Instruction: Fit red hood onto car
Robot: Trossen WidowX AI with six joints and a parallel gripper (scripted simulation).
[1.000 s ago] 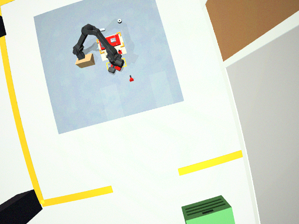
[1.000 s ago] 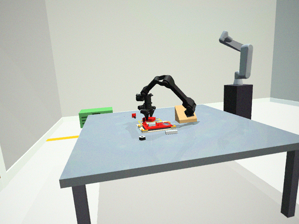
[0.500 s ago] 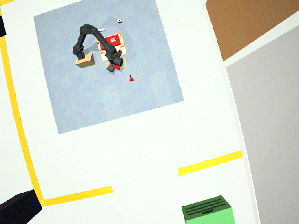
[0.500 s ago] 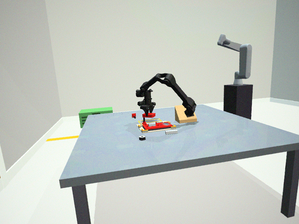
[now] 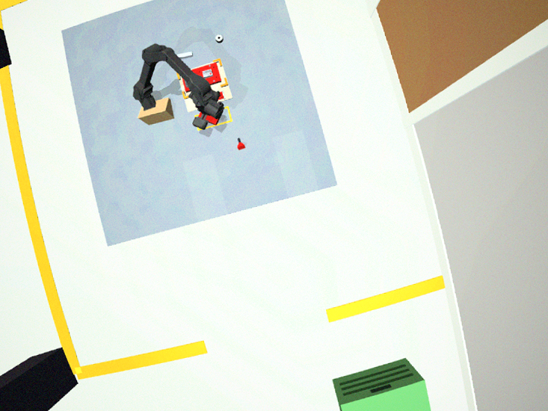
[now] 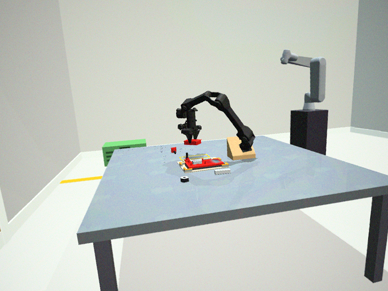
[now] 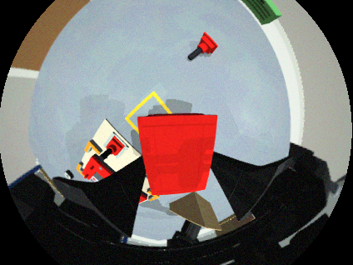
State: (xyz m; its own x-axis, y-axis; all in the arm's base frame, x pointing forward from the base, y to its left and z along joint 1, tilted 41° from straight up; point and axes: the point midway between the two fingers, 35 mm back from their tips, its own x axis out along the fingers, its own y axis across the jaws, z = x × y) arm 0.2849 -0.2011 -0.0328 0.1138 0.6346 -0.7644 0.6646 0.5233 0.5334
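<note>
The hood [image 5: 212,120] [image 6: 191,142] [image 7: 176,154], a red shell with its flat roof up, hangs in the air above the table. My gripper [image 6: 192,139] [image 7: 177,156] is shut on it, one finger at each side. In the wrist view the hood looks level and turned relative to the jig. The red chassis [image 5: 216,71] [image 6: 207,163] [image 7: 96,166] sits in the cream jig [image 5: 227,94] [image 7: 104,129], beside and below the hood. The pale engine block [image 5: 207,73] [image 6: 196,162] is on its deck. The pegs are too small to tell apart, and the hood's corner holes do not show.
A yellow outline [image 5: 230,114] [image 7: 140,105] lies below the hood. A red piece with a black handle [image 5: 240,145] [image 6: 173,150] [image 7: 208,42] stands apart; another [image 7: 114,146] is at the jig's end. A wheel [image 5: 219,37] [image 6: 184,179], white bar [image 5: 185,55] [image 6: 222,171] and wooden block [image 5: 157,114] [image 6: 239,152] surround the jig.
</note>
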